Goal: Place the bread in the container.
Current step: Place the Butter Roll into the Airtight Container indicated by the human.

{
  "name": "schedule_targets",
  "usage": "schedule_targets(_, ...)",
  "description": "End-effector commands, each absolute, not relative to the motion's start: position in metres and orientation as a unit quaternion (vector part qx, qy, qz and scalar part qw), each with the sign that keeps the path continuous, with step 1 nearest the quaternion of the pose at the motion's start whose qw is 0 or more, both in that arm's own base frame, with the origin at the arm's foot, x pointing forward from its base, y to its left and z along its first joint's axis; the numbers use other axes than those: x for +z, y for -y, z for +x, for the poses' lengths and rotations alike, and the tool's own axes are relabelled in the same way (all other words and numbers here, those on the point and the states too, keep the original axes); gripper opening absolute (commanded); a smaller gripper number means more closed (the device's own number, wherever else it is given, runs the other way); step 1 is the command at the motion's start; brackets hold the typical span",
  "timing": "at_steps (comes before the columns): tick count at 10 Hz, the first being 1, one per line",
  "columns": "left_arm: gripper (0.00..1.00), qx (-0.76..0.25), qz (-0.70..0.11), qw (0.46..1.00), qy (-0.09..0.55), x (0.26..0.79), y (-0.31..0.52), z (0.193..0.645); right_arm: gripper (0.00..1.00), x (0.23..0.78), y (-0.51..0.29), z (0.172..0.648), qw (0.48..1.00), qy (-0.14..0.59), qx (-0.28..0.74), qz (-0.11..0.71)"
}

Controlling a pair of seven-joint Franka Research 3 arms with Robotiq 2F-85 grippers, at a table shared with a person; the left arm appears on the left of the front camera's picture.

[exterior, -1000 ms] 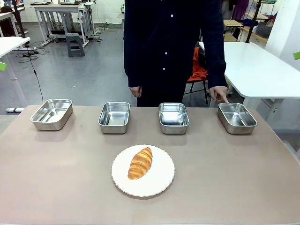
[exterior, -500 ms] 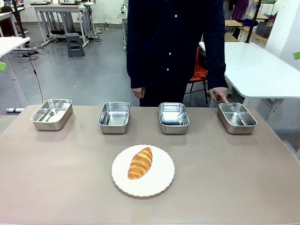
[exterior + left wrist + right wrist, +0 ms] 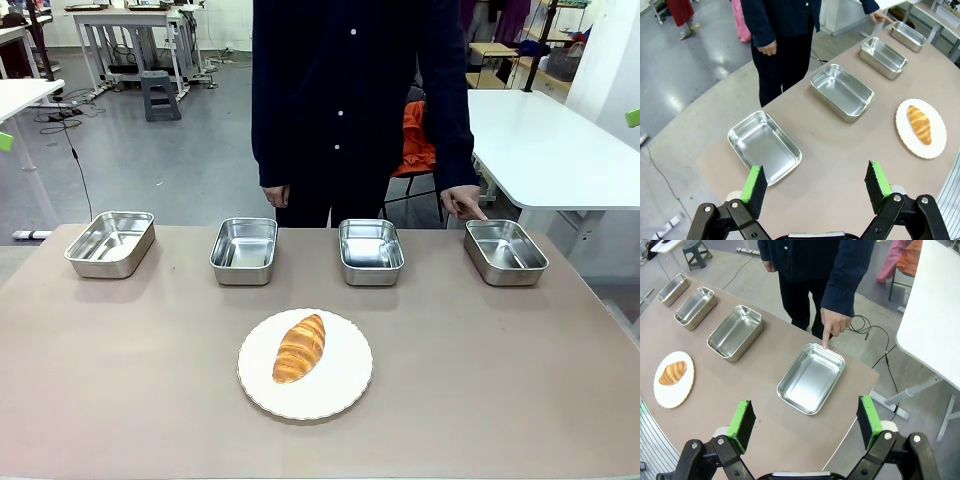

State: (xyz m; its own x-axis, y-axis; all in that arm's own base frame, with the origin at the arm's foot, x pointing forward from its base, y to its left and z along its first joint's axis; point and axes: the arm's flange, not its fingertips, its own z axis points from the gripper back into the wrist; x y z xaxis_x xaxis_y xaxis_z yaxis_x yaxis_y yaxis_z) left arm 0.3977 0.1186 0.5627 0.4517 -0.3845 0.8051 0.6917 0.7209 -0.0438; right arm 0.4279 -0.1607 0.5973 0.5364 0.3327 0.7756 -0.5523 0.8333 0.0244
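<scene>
Person (image 3: 350, 100) shifted left; golden, ridged bread (image 3: 300, 347) lies on plate (image 3: 348, 388).

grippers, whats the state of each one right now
left gripper: open, holding nothing
right gripper: open, holding nothing

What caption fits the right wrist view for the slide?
Open right gripper over the table as a person's hand points at the end container; bread sits on the plate.

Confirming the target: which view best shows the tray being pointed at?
Right wrist view: the tray is large and central, a finger at its rim. Front view shows it at the row's right end; left wrist view, small and far.
</scene>
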Motion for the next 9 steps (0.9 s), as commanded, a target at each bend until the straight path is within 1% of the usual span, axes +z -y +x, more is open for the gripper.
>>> schedule_targets(1,1.00,-0.324,-0.186,0.830,0.413,0.563,-0.119,0.397,1.00,0.597,0.161,0.428,0.866,0.408,0.255,0.134)
schedule_targets(2,1.00,-0.324,-0.186,0.830,0.413,0.563,-0.119,0.397,1.00,0.606,0.136,0.429,0.876,0.396,0.252,0.112)
schedule_targets(3,1.00,-0.324,-0.186,0.830,0.413,0.563,-0.119,0.397,1.00,0.607,0.101,0.435,0.892,0.361,0.258,0.089)
schedule_targets(5,1.00,-0.324,-0.186,0.830,0.413,0.563,-0.119,0.397,1.00,0.604,0.018,0.435,0.903,0.324,0.273,0.066)
schedule_targets(6,1.00,-0.324,-0.186,0.830,0.413,0.563,-0.119,0.397,1.00,0.595,-0.030,0.429,0.916,0.302,0.261,0.039)
schedule_targets(8,1.00,-0.324,-0.186,0.830,0.413,0.563,-0.119,0.397,1.00,0.578,-0.104,0.420,0.939,0.281,0.198,0.010)
schedule_targets(9,1.00,-0.324,-0.186,0.830,0.413,0.563,-0.119,0.397,1.00,0.570,-0.146,0.416,0.963,0.251,0.093,-0.013)
